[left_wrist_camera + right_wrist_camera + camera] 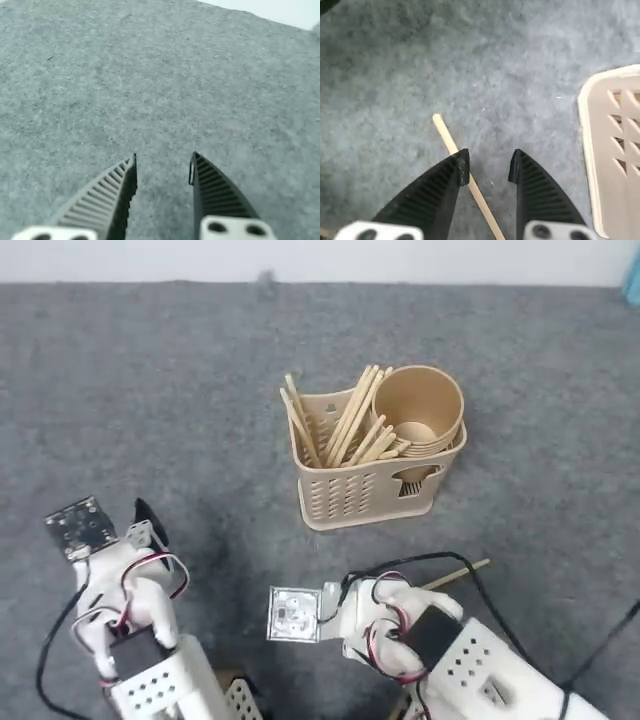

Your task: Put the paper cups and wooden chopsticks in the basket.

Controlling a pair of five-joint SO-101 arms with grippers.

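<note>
High view: basket (365, 495) holds the paper cups (420, 410) and upright chopsticks (350, 425). A stray chopstick (460, 573) lies on the carpet (150, 390) near the basket's arm-facing side. The right pincer (489, 167) hangs released above it, probably lining up a grasp. The left pincer (162, 172), also released, is parked well away from the basket.

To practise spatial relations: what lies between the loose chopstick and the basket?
Bare carpet, in the right wrist view, between chopstick and basket; in the high view a black cable arches near the chopstick.
</note>
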